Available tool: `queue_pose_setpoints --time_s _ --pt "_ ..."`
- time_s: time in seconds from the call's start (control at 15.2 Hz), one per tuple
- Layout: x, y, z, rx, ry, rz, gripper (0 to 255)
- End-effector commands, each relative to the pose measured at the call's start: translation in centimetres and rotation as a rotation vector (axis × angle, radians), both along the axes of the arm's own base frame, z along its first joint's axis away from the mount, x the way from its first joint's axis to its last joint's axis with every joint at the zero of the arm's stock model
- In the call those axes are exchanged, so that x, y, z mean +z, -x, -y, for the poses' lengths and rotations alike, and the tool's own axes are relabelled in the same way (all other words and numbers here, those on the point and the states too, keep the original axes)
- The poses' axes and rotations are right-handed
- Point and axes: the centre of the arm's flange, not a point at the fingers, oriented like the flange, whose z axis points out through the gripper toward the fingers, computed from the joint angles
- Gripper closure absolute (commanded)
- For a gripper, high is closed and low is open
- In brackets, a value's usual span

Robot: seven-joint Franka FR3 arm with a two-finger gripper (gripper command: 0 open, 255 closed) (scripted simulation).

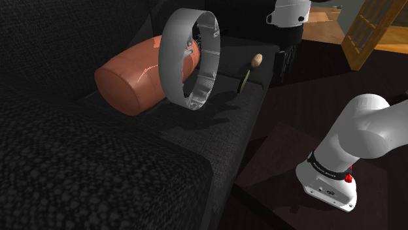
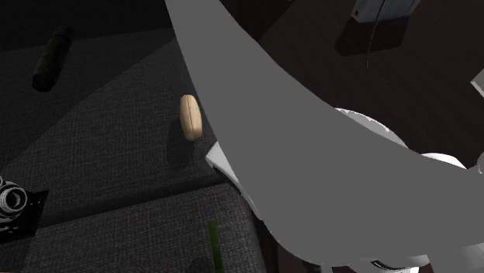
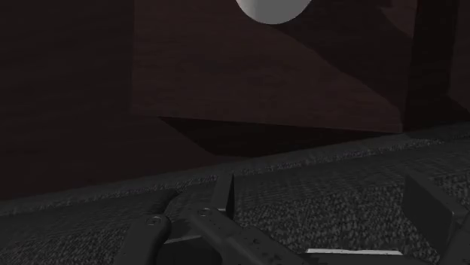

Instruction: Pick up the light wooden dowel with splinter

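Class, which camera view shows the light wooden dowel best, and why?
The second exterior view: the dowel lies close and unobstructed on the dark sofa seat. The shoulder view shows it small and far off.

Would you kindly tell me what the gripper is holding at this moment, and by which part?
Not the dowel: it lies free on the dark sofa seat, untouched. Nothing else is gripped either.
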Motion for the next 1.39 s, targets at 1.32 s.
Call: queue_pose_setpoints --time_s 1.32 --pt "-3.8 -15.4 18.6 -0.942 -0.026 0.146 0"
